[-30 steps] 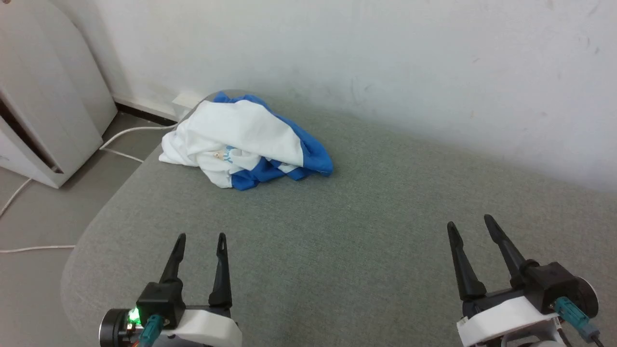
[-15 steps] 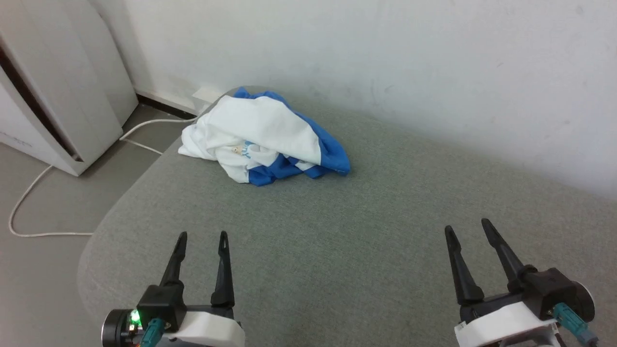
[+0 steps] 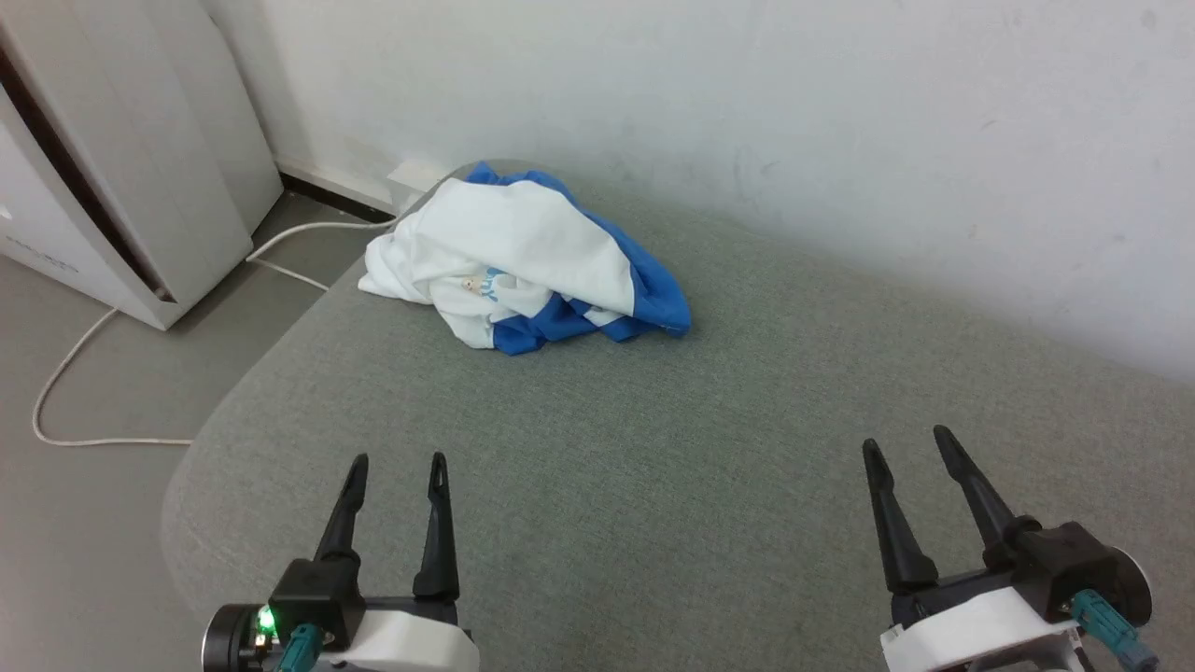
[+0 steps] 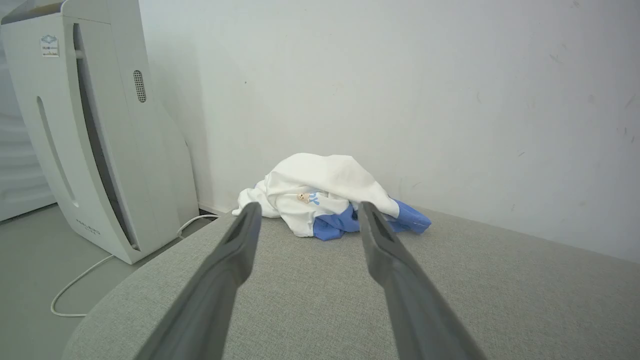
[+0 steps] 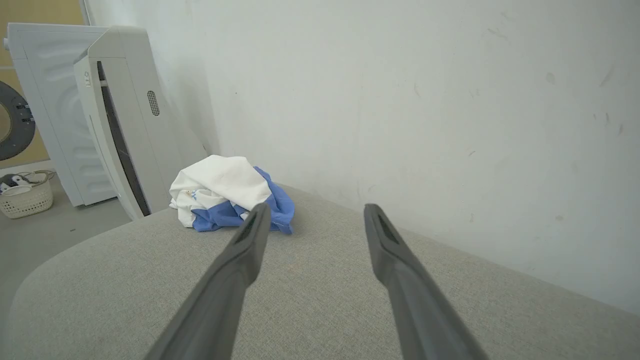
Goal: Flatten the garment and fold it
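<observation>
Garment (image 3: 523, 252): upper left of the head frame, lying in a crumpled heap on the far left corner of the grey cushion (image 3: 607, 467), close under the wall (image 3: 747, 112). The white body is draped over the top, with blue sleeve folds bunched beneath and to the right. A bit of chest print peeks from a crease. No edge, hem or cuff lies clear.

Left pincer (image 3: 399, 459): bottom left of frame, jaws spread wide, nothing in them. In its wrist view the heap sits framed between the two fingers, so this arm looks lined up for the first reach.

Right pincer (image 3: 906, 439): bottom right, jaws likewise wide and empty, well apart from the cloth, pointing at the wall rather than the heap.

Judgement: the task is barely begun, with nothing flattened. The broad bare stretch of cushion in mid-frame is the likely spreading ground, so the heap probably wants dragging inward first.

Risk: the heap is near the cushion's rounded corner. Below it are floor, a white cable (image 3: 65, 373) and a white appliance (image 3: 112, 168). A careless tug could tip the cloth over the side.
</observation>
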You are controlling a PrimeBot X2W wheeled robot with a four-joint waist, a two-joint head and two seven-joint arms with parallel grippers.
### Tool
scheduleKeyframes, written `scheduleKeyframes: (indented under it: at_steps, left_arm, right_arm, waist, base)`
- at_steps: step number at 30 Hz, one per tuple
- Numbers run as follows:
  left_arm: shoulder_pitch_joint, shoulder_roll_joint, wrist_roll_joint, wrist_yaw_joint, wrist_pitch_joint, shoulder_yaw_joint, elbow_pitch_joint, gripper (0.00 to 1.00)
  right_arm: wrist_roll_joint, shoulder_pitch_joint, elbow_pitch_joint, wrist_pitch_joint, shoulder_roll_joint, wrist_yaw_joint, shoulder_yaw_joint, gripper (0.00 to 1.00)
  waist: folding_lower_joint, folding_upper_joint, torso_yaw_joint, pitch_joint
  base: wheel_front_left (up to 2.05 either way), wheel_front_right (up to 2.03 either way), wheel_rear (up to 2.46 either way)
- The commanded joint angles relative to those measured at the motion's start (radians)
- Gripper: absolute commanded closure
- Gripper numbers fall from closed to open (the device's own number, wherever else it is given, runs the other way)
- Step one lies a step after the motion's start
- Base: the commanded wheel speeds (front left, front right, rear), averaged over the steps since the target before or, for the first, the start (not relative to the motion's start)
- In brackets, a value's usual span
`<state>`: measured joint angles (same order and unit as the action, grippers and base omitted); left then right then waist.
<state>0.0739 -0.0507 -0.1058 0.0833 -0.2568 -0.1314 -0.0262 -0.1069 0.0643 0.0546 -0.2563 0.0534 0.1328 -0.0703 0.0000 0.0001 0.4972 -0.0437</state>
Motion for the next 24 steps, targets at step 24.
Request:
scheduleKeyframes:
  at_steps: [24]
  left_arm:
    - [-0.58, -0.17, -0.044, -0.142, 0.258, 0.071, -0.318, 0.0]
  right_arm:
    - [0.129, -0.118, -0.07, -0.006, -0.003, -0.002, -0.033, 0.0]
  waist:
    - [0.0, -0.0001, -0.236, 0.374]
  base:
    - [0.0, 0.0, 0.0]
